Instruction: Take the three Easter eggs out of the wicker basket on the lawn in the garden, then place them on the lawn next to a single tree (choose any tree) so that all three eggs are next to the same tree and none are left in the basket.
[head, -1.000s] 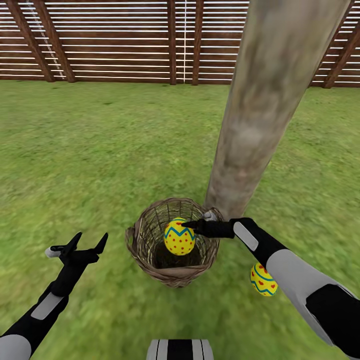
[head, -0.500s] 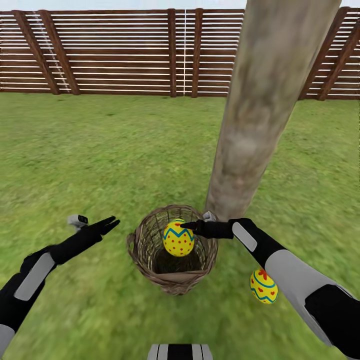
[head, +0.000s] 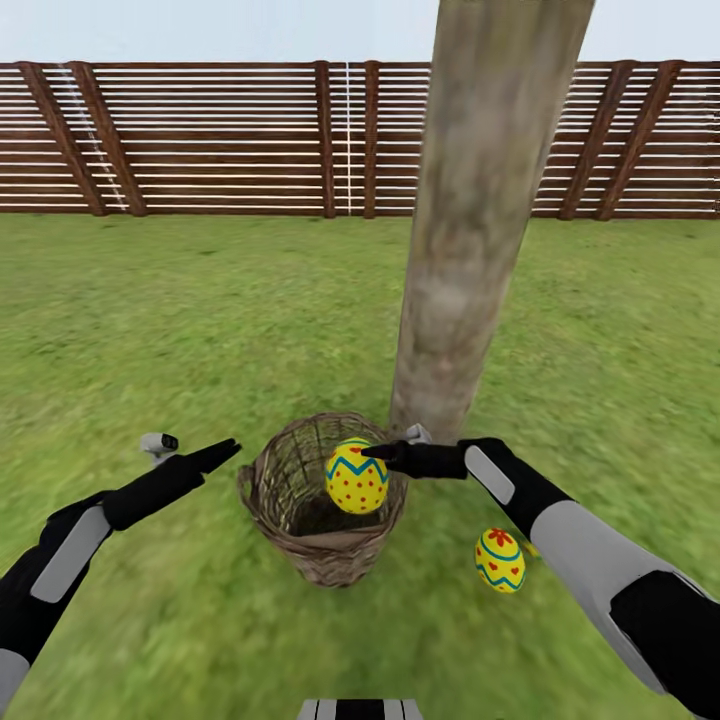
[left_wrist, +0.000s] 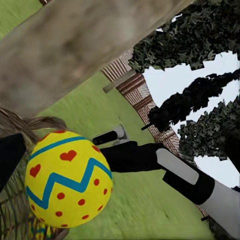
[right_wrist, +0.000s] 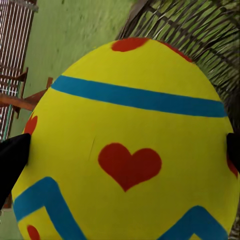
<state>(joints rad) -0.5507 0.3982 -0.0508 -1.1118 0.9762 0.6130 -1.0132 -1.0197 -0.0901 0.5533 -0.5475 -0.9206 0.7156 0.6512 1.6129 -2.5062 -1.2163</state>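
Observation:
The brown wicker basket (head: 300, 520) stands on the lawn (head: 180, 330) at the foot of the pale tree trunk (head: 455, 260). My right gripper (head: 385, 455) is shut on a yellow Easter egg (head: 357, 478) with a blue zigzag and red dots, held at the basket's mouth near the rim on the trunk side. In the right wrist view this egg (right_wrist: 130, 145) sits between black fingertips (right_wrist: 12, 160). A second Easter egg (head: 499, 560) lies on the grass beside the trunk, under my right forearm. My left gripper (head: 190, 452) hovers open left of the basket. The left wrist view shows the held egg (left_wrist: 67, 180) and the basket weave (left_wrist: 12, 215).
A brown slatted fence (head: 200, 140) closes the far side of the garden. Open grass stretches to the left and behind the basket. In the left wrist view, dark-foliaged trees (left_wrist: 200, 45) stand in front of the fence.
The head camera has tilted up and the whole view has shifted. My left arm swung to point at the basket. The held egg now sits nearer the basket's trunk-side rim.

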